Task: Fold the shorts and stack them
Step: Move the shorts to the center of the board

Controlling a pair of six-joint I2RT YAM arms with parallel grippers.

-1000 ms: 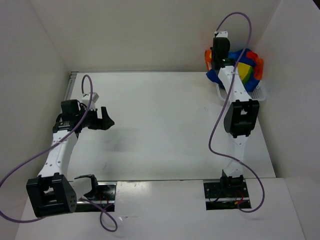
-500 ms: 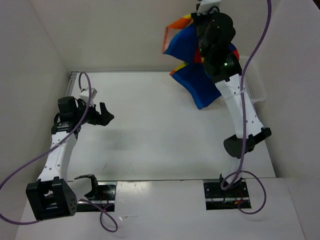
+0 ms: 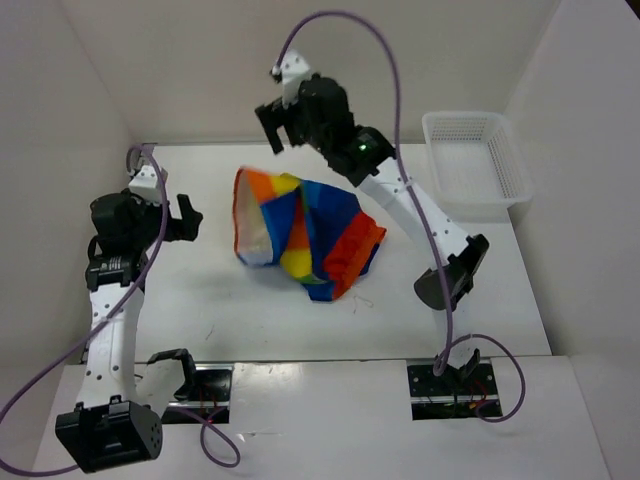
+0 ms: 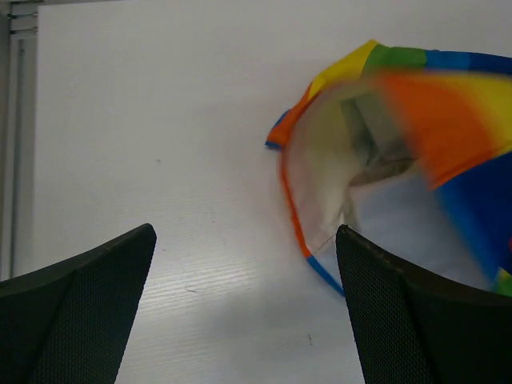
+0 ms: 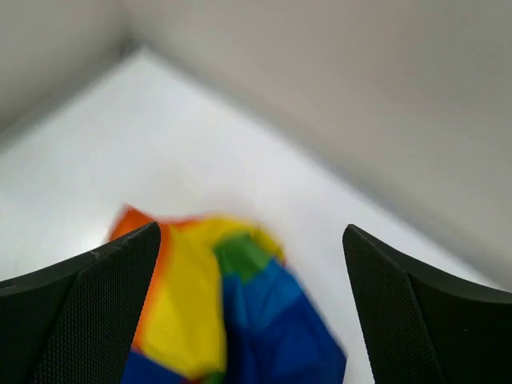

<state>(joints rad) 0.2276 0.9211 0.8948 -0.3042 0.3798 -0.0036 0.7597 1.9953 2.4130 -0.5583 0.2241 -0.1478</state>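
Since a second ago your right arm has carried the soft rainbow-striped cloth shorts [image 3: 305, 235] out of the white plastic mesh basket [image 3: 470, 117]; they now lie crumpled mid-table. Your left gripper [image 3: 186, 217] sits just left of the heap, jaws wide and empty. The right gripper [image 3: 275, 125], raised over the far edge, is spread and empty too. Fetching looks done, so next spread the cloth flat. The left wrist and overhead views show the pale lining inside an opening; only the overhead shows the basket.

White mesh basket [image 3: 470, 163] at the table's [image 3: 250, 310] far right corner.
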